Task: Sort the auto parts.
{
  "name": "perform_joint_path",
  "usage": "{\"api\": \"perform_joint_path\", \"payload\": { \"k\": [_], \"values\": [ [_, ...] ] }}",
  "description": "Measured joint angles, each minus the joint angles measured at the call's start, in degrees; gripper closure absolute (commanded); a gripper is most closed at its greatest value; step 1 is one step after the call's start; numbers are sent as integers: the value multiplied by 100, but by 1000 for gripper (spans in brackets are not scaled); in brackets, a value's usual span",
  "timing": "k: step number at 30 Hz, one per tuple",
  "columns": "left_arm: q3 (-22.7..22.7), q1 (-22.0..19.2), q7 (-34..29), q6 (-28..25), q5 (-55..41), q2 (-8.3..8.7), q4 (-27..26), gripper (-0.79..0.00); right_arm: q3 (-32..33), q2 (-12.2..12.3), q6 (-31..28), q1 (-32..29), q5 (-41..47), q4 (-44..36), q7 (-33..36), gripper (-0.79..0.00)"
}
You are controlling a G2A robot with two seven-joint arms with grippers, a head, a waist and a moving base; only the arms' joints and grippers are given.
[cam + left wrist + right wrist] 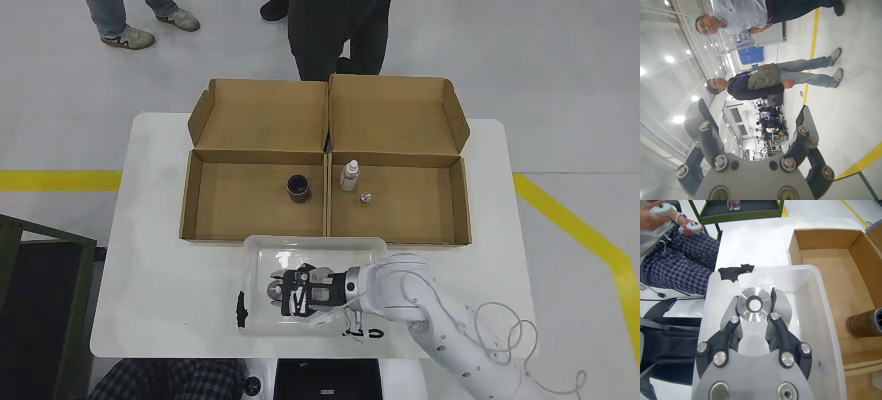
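A shiny metal ring with a centre hole (753, 307) is held above the clear plastic bin (815, 279), and my right gripper (754, 303) is shut on it, fingers pressed to both its sides. From above, that gripper (283, 290) is above the bin (372, 243) at the table's front. Behind the bin stand two open cardboard boxes: the left box (210, 210) holds a dark brown cylinder (299, 187), the right box (440, 215) a small white bottle (349, 175) and a small round part (366, 197). My left gripper (755, 111) is open, pointing up at the room.
Black tape (734, 273) sticks to the bin's rim. A seated person in checked trousers holds two controllers (691, 228) beside the table. A green cart (30, 290) stands to the table's left. Bare white tabletop (150, 270) lies left of the bin.
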Motion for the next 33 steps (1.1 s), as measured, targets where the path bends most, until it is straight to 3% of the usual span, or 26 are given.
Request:
{"api": "perform_joint_path", "payload": {
  "k": [19, 33],
  "values": [
    [0, 0, 0, 0, 0, 0, 0, -785, 1343, 259, -97, -454, 1361, -344, -1000, 0],
    [0, 0, 0, 0, 0, 0, 0, -785, 1565, 302, 14, -531, 1549, -309, -1616, 0]
  ]
}}
